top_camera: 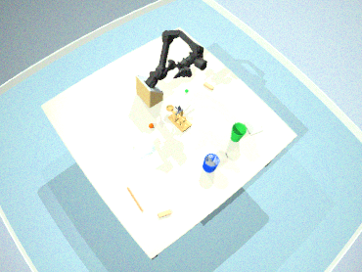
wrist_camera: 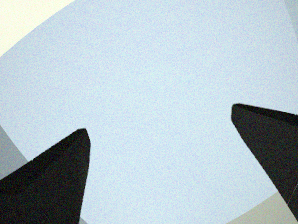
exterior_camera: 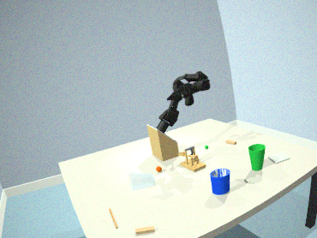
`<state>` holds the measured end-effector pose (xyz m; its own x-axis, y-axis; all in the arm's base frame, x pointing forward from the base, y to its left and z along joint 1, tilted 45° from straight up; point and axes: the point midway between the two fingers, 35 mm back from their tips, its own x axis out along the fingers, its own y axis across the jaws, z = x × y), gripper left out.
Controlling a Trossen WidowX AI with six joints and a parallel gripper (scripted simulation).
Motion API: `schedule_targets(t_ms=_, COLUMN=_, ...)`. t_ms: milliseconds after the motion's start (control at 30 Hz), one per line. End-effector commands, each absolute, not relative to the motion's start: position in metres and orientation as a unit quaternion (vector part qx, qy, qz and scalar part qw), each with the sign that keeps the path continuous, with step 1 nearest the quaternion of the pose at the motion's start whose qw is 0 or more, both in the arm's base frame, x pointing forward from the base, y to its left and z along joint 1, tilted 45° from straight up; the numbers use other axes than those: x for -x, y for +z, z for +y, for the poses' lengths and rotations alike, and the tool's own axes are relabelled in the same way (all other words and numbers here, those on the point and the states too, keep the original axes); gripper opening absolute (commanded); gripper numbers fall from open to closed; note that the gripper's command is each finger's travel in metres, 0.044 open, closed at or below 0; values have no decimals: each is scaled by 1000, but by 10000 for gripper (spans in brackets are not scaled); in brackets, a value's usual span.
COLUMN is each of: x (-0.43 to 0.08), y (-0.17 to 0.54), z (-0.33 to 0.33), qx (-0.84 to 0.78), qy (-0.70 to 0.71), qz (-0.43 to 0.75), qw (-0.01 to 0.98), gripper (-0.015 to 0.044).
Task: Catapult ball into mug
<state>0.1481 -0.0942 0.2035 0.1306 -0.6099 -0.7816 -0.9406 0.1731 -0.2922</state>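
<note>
Pale table top, blue floor around it, grey-blue walls behind. Top view: black jointed arm folded over the far side; its gripper hung up near the small green ball, not over the catapult. Small wooden catapult stood mid-table, its round cup on the side away from the blue cylindrical mug; line to the mug looked roughly right, worth checking after loading. Exterior view: orange-red ball lay on the table beside the catapult, cup with no ball visible in it. Two balls out; likely the orange-red one was meant, though nothing shown settled it. Tall tan wedge-like block stood near the cup, so a steep, straight descent seemed wise, fingers centred on the ball, light squeeze, low release. Wrist view: fingers spread wide, nothing between them. Loading looked not yet done; nudging the base would spoil the aim.
</note>
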Motion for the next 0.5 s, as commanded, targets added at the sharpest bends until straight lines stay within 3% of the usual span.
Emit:
schedule_targets(t_ms=0, x=-149, y=203, z=-94, qx=613, qy=191, qz=631, qw=435, gripper=426)
schedule_targets(t_ms=467, x=-189, y=156, z=-58, qx=470, qy=245, qz=636, qw=562, gripper=440)
